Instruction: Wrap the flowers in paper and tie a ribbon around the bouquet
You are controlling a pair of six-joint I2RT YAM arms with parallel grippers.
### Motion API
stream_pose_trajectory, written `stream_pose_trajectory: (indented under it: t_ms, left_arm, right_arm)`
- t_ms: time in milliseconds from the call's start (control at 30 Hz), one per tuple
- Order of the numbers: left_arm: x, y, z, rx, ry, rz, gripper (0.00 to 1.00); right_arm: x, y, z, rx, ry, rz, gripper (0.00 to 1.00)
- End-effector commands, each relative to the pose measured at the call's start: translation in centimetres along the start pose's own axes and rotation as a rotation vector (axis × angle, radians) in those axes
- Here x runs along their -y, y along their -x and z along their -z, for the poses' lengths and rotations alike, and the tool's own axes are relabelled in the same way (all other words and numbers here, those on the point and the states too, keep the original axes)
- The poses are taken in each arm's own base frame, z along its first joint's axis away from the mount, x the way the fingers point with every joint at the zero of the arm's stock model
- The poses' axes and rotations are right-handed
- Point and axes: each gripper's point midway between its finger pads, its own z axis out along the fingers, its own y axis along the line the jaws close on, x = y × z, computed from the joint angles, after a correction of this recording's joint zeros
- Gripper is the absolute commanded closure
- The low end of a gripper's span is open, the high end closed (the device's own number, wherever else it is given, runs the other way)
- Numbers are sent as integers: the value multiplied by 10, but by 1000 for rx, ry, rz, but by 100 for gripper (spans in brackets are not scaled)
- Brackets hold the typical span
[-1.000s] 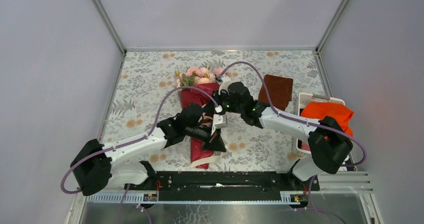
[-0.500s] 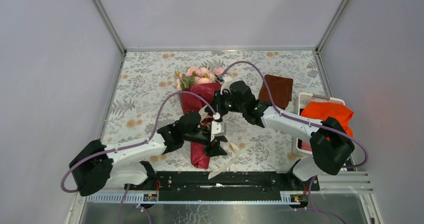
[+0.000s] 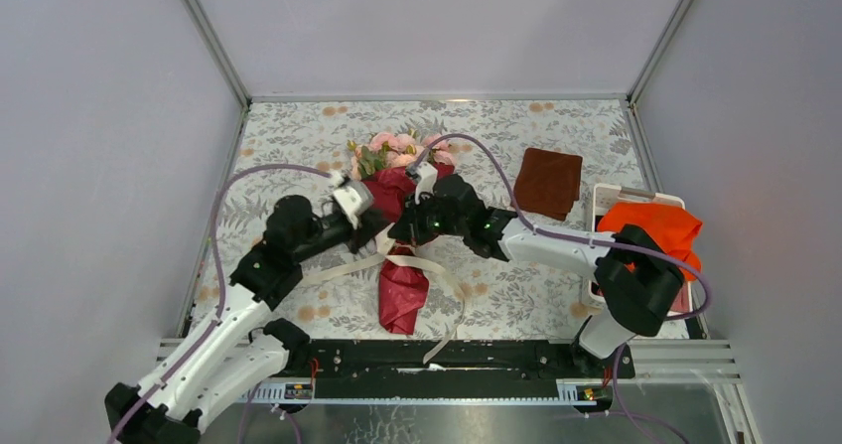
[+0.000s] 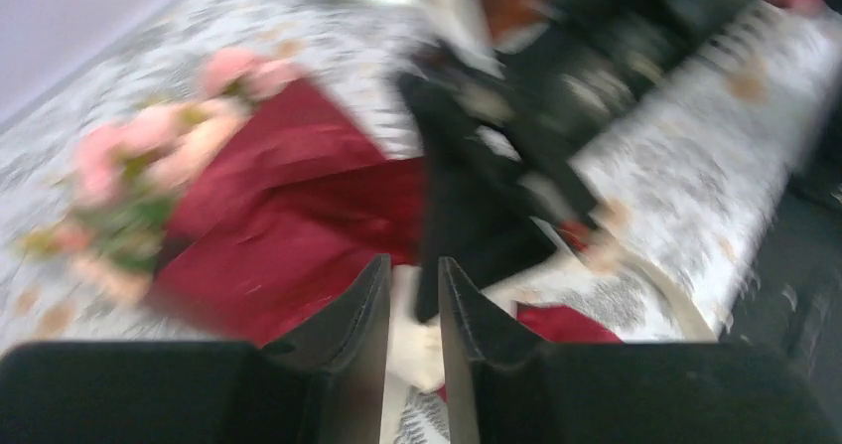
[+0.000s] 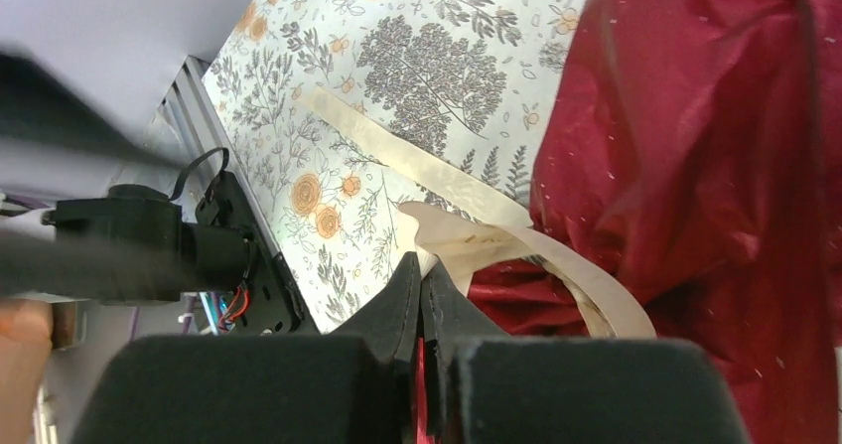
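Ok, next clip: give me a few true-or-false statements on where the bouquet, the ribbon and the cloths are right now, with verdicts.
1. The bouquet lies with its roses pointing away from the arm bases. True.
2. The ribbon lies in the basket. False: it goes around the bouquet's narrow part, with its ends trailing over the table.
3. A folded brown cloth lies to the right of the bouquet. True.
4. The right gripper is wide open. False: its jaws are shut, pinching the ribbon beside the bouquet.
5. The orange cloth is spread under the bouquet. False: it sits in the basket at the table's right edge.
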Motion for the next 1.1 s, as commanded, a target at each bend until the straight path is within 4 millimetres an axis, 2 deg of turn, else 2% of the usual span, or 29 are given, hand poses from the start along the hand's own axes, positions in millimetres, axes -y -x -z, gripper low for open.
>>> stream_pose_trajectory:
  t_ms: [0,100,167,233,333,367,500,533,567,633,733,833,900,967,1000,1067]
  left_arm:
    - [-82,21,36,91,469,370,71]
    - [-99,-16,45,20,577,530,67]
    - [-109,-45,47,-16,639,624,65]
    - [-123,-62,52,-26,698,696,65]
    - [-143,-78,60,1,750,769,61]
    - [-147,-79,62,23,750,767,61]
    - [-155,-84,67,40,765,715,57]
    - [-155,-87,68,33,767,707,56]
    - [-155,-90,69,27,766,701,55]
    - [-153,-90,69,27,751,677,53]
    - [-152,-81,66,53,710,624,53]
    - [-143,-61,60,93,603,503,54]
    - [-115,-47,48,105,398,354,57]
    - [-71,-52,39,63,129,116,63]
    - [-58,-58,38,45,60,19,65]
    - [-43,-75,32,-21,9,-68,69]
  right_arm:
    - [-24,14,-19,89,75,97,100]
    - [-36,6,-33,71,88,191,100]
    - [-37,-6,-43,35,81,241,100]
    - [-42,-19,-52,0,82,291,99]
    - [-56,-39,-63,-53,114,385,90]
    - [-61,-48,-66,-79,134,425,84]
    - [-73,-75,-68,-253,198,564,45]
    - [-78,-73,-64,-276,216,585,31]
    - [-80,-72,-55,-304,220,603,25]
    - [-86,-53,-39,-275,223,642,17]
    - [-83,-23,-15,-240,253,589,2]
    - [-59,-7,0,-237,220,506,0]
    - [-32,3,3,-228,124,454,6]
    - [-3,6,1,-238,18,394,19]
    - [10,6,-1,-251,-28,377,28]
    - [26,0,-5,-296,-97,364,51]
